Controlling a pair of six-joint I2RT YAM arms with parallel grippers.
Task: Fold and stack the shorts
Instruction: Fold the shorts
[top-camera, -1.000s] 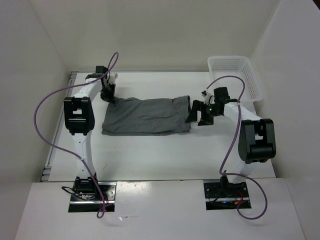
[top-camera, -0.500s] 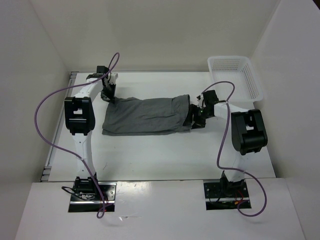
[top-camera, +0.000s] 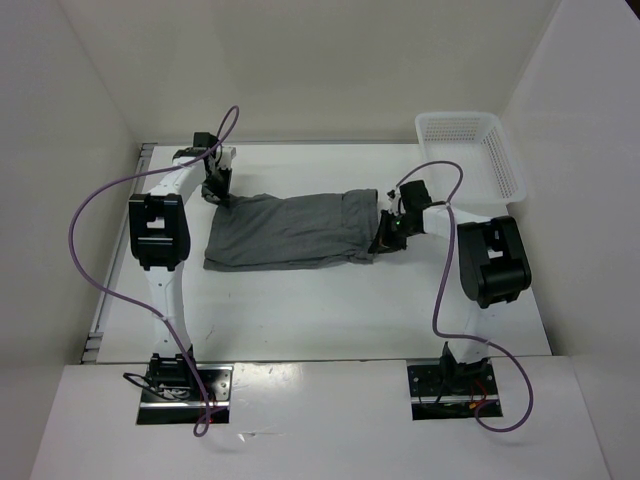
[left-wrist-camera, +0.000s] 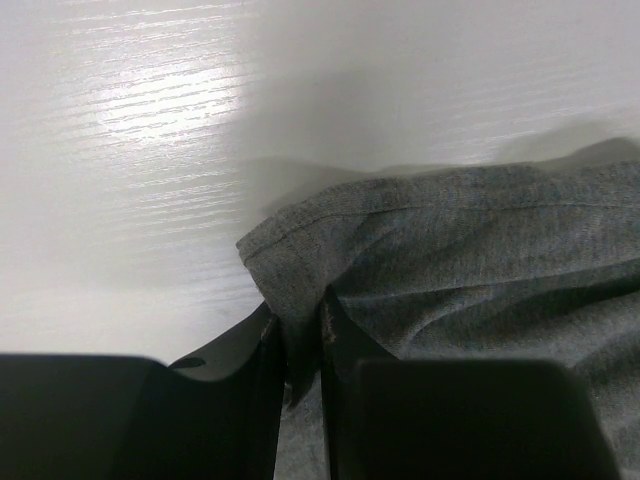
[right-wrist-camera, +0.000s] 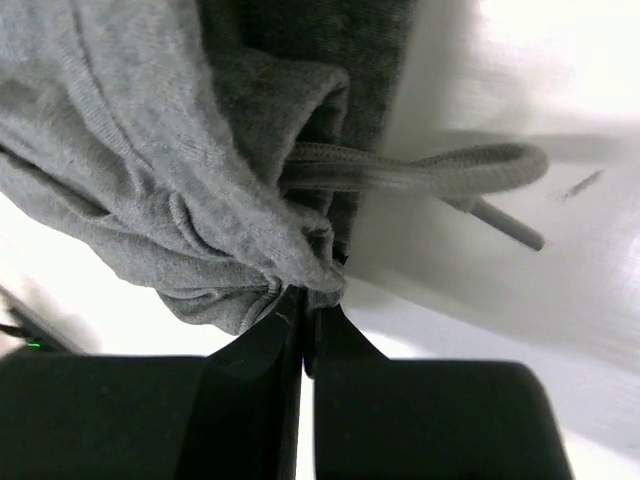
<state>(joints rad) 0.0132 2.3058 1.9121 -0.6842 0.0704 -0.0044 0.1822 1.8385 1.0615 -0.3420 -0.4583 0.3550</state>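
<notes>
The plain medium-grey soft fabric shorts (top-camera: 290, 230) lie flat across the middle of the white bench (top-camera: 300, 300), nearer its far edge. The left gripper (left-wrist-camera: 300, 345) pinches their far-left hem corner. The right gripper (right-wrist-camera: 303, 325) is pressed together on the gathered waistband at their right end, beside the grey drawstring loop (right-wrist-camera: 440, 168). A second ago the right gripper stood spread just off that end; now it has closed on the cloth.

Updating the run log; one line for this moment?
phase: grasp for fold | left gripper: shut on shorts corner | right gripper: shut on waistband edge | shorts: lying on table
</notes>
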